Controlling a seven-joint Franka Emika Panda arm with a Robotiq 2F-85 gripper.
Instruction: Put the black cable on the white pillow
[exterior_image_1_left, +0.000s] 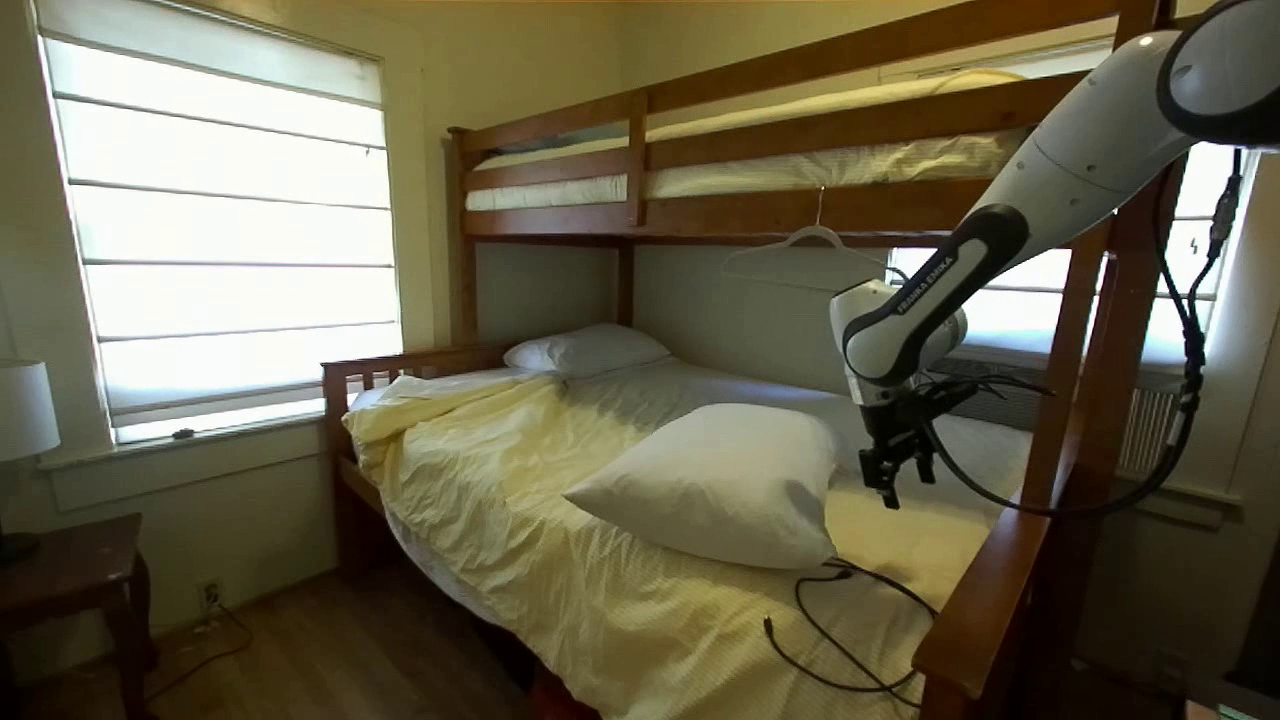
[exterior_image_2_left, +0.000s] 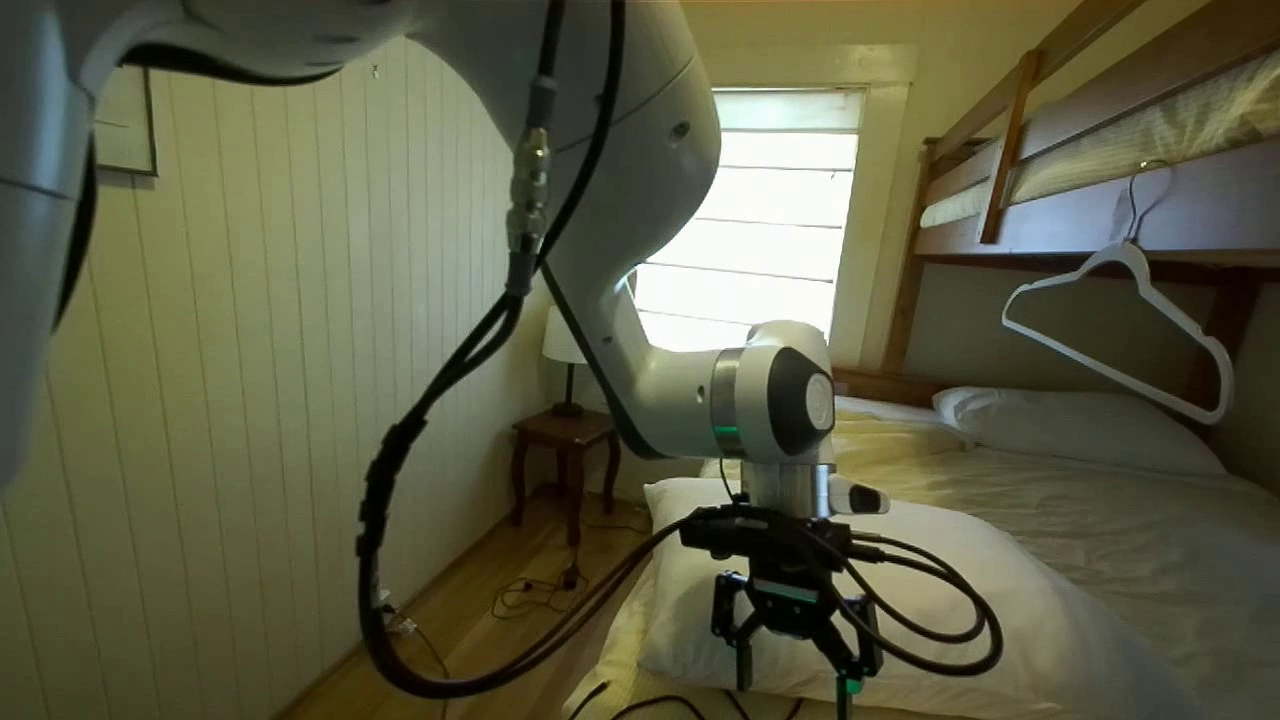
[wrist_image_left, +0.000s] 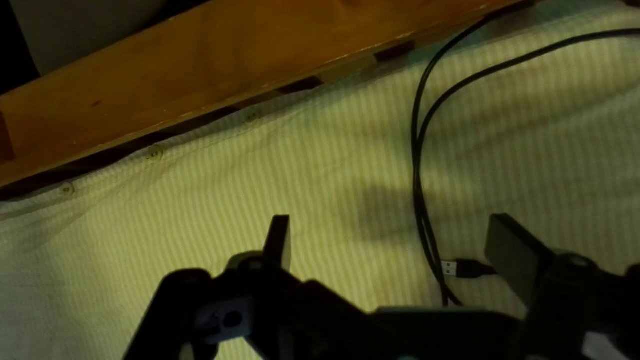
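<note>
The black cable (exterior_image_1_left: 850, 687) lies in loose loops on the yellow bedding, near the front corner of the white pillow (exterior_image_1_left: 710, 480). Part of the cable (exterior_image_2_left: 660, 699) shows at the bottom edge in an exterior view. My gripper (exterior_image_1_left: 908, 488) is open and empty above the bed, beside the pillow (exterior_image_2_left: 930, 580); its fingers (exterior_image_2_left: 795, 692) are spread. In the wrist view, two strands of the cable (wrist_image_left: 418, 185) run below and between the open fingers (wrist_image_left: 390, 220), with a USB plug (wrist_image_left: 467, 268) near the right finger. The pillow is out of the wrist view.
The wooden bed-end rail (exterior_image_1_left: 980, 600) stands beside the cable and crosses the top of the wrist view (wrist_image_left: 210, 75). A flatter white pillow (exterior_image_1_left: 590, 350) lies at the far end. A white hanger (exterior_image_2_left: 1120, 252) hangs from the upper bunk. Thicker robot cables (exterior_image_2_left: 380, 520) loop from the arm.
</note>
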